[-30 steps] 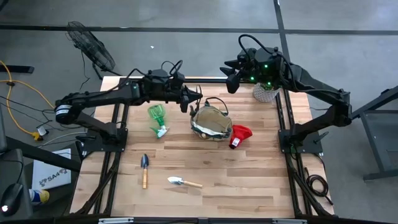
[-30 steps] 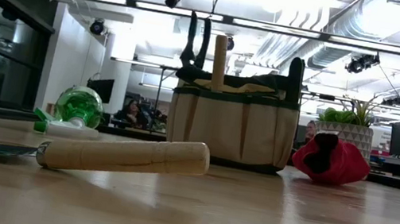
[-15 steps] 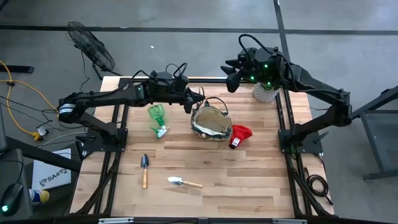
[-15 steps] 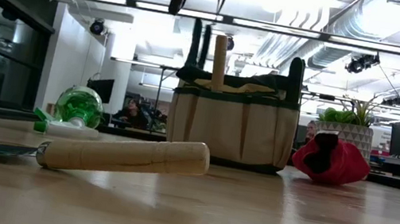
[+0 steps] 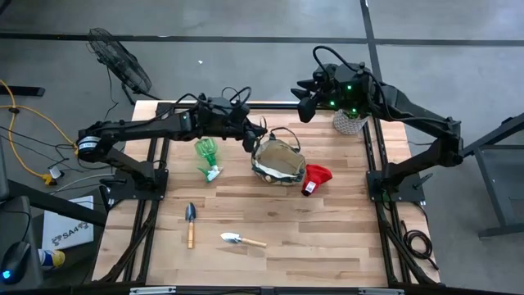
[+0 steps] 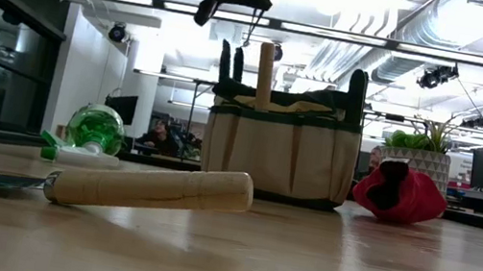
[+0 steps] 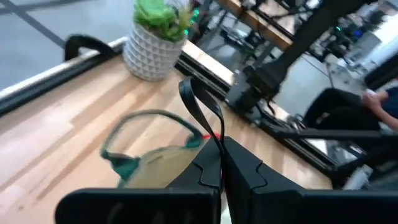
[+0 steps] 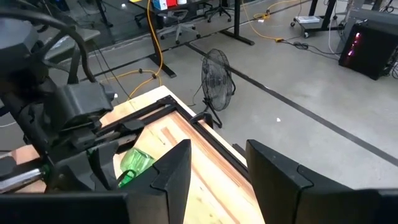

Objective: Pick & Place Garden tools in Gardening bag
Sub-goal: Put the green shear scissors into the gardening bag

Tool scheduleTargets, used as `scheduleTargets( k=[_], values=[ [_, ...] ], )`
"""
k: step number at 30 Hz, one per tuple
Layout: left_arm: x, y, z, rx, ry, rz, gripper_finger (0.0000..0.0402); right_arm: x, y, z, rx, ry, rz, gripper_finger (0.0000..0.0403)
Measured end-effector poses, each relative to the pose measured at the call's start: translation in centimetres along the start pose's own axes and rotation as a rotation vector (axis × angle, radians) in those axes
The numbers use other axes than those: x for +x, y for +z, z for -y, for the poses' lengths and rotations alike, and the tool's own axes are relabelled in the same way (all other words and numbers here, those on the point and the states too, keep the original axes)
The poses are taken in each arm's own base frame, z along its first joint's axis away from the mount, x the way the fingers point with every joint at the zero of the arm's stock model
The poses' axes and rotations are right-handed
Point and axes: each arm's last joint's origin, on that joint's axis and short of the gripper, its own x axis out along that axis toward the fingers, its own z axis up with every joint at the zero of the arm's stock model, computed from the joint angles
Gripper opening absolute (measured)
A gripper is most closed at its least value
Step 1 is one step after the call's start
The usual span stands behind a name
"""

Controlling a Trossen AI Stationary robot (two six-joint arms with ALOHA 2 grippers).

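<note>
The tan gardening bag [image 5: 277, 161] stands upright mid-table; it also shows in the low view [image 6: 277, 156] and the left wrist view [image 7: 155, 162]. A wooden tool handle [image 6: 263, 76] sticks up out of it. My left gripper [image 5: 252, 138] is at the bag's far-left rim, above it, shut on a thin dark strap loop [image 7: 202, 102]. Black pruner handles [image 6: 231, 61] stand below the strap, their lower part behind the bag's rim. My right gripper [image 5: 304, 105] waits open and empty over the table's far edge. My left gripper pinches the thin dark strap loop [image 7: 219, 140] between its two shut fingers, slanting down from the table's left. In the low view the strap [image 6: 257, 23] hangs below the fingertips, straight above the black handles' tops [image 6: 241, 48]. The handles stand upright, partly inside the bag.
A green spray bottle [image 5: 206, 156] lies left of the bag and a red item [image 5: 315, 178] right of it. Two wooden-handled trowels [image 5: 190, 223] [image 5: 241, 240] lie toward the near edge. A succulent in a pale pot [image 5: 350, 123] stands at the far right.
My left gripper has come down a little, still above the bag, and tipped its fingertips downward, staying shut. The strap has come down with it, and the black handles have sunk lower behind the bag's rim.
</note>
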Motion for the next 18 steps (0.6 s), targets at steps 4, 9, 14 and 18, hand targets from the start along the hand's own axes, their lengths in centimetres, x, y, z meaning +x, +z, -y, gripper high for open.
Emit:
scheduleTargets(
  k=[4, 9, 14, 18],
  values=[
    [-0.01, -0.11, 0.17, 0.001, -0.061, -0.035, 0.0000, 0.00, -0.07, 0.02, 0.000, -0.003, -0.007, 0.0145],
    [-0.02, -0.43, 0.06, 0.005, -0.063, -0.075, 0.0000, 0.00, -0.07, 0.02, 0.000, -0.003, -0.007, 0.0145],
    [-0.03, -0.60, -0.32, 0.025, 0.016, -0.071, 0.0000, 0.00, -0.07, 0.02, 0.000, -0.003, -0.007, 0.0145],
    [-0.07, -0.40, -0.70, 0.023, 0.025, -0.067, 0.0000, 0.00, -0.07, 0.02, 0.000, -0.003, -0.007, 0.0145]
  ],
)
